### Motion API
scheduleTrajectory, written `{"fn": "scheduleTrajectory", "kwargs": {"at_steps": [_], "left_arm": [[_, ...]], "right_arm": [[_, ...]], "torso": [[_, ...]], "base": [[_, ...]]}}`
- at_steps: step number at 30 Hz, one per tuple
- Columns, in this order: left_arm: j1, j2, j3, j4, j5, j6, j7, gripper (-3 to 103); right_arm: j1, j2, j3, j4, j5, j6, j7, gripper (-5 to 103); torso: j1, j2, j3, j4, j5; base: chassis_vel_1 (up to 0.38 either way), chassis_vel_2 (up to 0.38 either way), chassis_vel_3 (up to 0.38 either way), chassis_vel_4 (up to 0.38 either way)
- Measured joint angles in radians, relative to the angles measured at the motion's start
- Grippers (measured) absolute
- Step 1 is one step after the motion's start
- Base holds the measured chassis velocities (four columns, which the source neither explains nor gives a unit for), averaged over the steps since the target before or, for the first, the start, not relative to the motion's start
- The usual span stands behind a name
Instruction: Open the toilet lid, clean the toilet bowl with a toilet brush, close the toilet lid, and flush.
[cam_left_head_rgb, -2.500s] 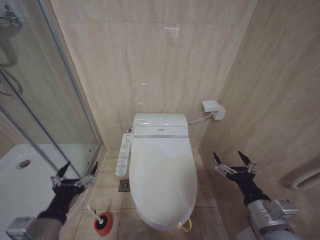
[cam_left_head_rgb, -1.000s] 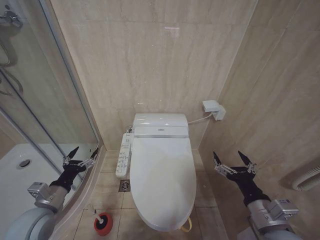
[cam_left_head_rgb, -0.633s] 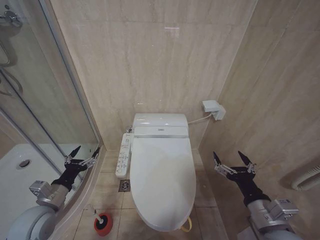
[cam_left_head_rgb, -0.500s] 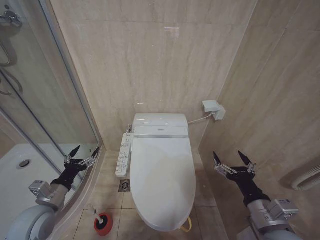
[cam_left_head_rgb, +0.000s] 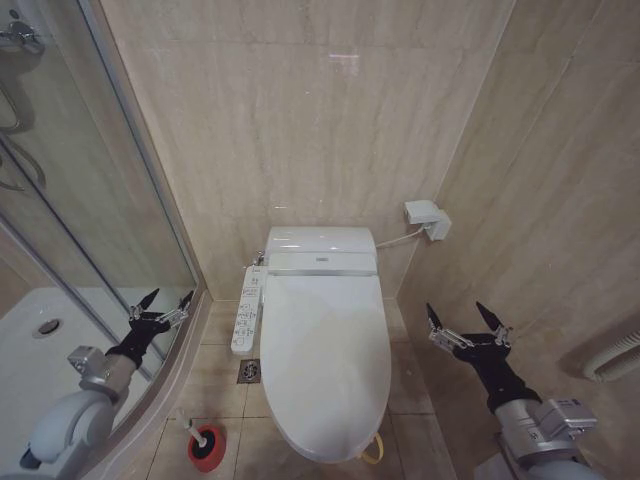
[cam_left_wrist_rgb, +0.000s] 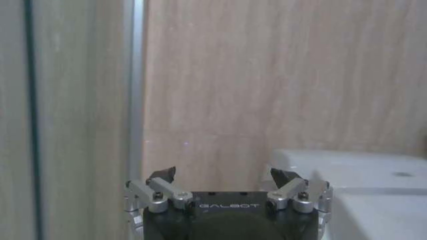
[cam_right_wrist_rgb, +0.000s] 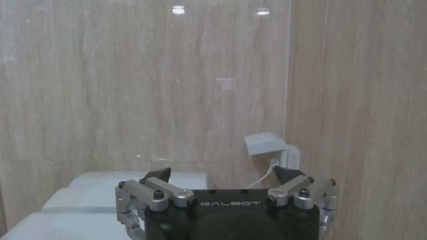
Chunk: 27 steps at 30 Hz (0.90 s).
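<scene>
The toilet lid (cam_left_head_rgb: 325, 350) is down, a white glossy oval covering the toilet bowl, which is hidden beneath it; a small yellow clip (cam_left_head_rgb: 372, 455) hangs at its front rim. The toilet brush (cam_left_head_rgb: 190, 423) stands in its red holder (cam_left_head_rgb: 206, 447) on the floor left of the toilet, pale handle leaning left. My left gripper (cam_left_head_rgb: 160, 300) is open, left of the toilet by the shower edge, above the brush; it is also seen as left gripper (cam_left_wrist_rgb: 225, 175). My right gripper (cam_left_head_rgb: 468, 316) is open, right of the toilet; it also shows as right gripper (cam_right_wrist_rgb: 223, 174).
A side control panel (cam_left_head_rgb: 246, 310) runs along the toilet's left. A floor drain (cam_left_head_rgb: 249, 371) sits beside it. The glass shower screen (cam_left_head_rgb: 90, 200) and white shower tray (cam_left_head_rgb: 40, 360) bound the left. A wall socket box (cam_left_head_rgb: 425, 218) with cable sits at the back right. A white pipe (cam_left_head_rgb: 612, 358) is at far right.
My left arm has swung down and away from me, its gripper moving from near the brush holder toward the shower screen edge. The right arm has not moved.
</scene>
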Motion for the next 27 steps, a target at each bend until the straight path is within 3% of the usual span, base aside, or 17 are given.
{"fn": "scheduleTrajectory", "kwargs": {"at_steps": [4, 9, 11, 18, 19, 26, 27], "left_arm": [[-0.077, 0.026, 0.044, 0.071, -0.013, -0.008, 0.008, 93], [-0.294, 0.076, 0.207, 0.226, -0.043, -0.045, 0.041, 93], [-0.305, 0.077, 0.217, 0.234, -0.045, -0.047, 0.045, 93], [-0.469, 0.064, 0.378, 0.376, -0.057, -0.081, 0.095, 93], [-0.499, 0.061, 0.408, 0.402, -0.057, -0.083, 0.098, 84], [-0.606, 0.049, 0.528, 0.473, -0.057, -0.084, 0.118, 84], [-0.619, 0.047, 0.541, 0.477, -0.057, -0.084, 0.120, 77]], "right_arm": [[0.000, 0.000, 0.000, 0.000, 0.000, 0.000, 0.000, 100], [0.000, 0.000, 0.000, 0.000, 0.000, 0.000, 0.000, 100], [0.000, 0.000, 0.000, 0.000, 0.000, 0.000, 0.000, 100], [0.000, 0.000, 0.000, 0.000, 0.000, 0.000, 0.000, 100], [0.000, 0.000, 0.000, 0.000, 0.000, 0.000, 0.000, 100], [0.000, 0.000, 0.000, 0.000, 0.000, 0.000, 0.000, 100], [0.000, 0.000, 0.000, 0.000, 0.000, 0.000, 0.000, 100]], "torso": [[0.000, 0.000, 0.000, 0.0000, 0.0001], [0.000, 0.000, 0.000, -0.0005, 0.0005], [0.000, 0.000, 0.000, -0.0004, 0.0004], [0.000, 0.000, 0.000, -0.0002, 0.0000], [0.000, 0.000, 0.000, -0.0002, 0.0000], [0.000, 0.000, 0.000, -0.0002, 0.0003], [0.000, 0.000, 0.000, -0.0003, 0.0002]], "base": [[0.000, 0.000, 0.000, 0.000], [0.000, 0.000, 0.000, 0.000], [0.000, 0.000, 0.000, 0.000], [0.000, 0.000, 0.000, 0.000], [0.000, 0.000, 0.000, 0.000], [0.000, 0.000, 0.000, 0.000], [0.000, 0.000, 0.000, 0.000]]}}
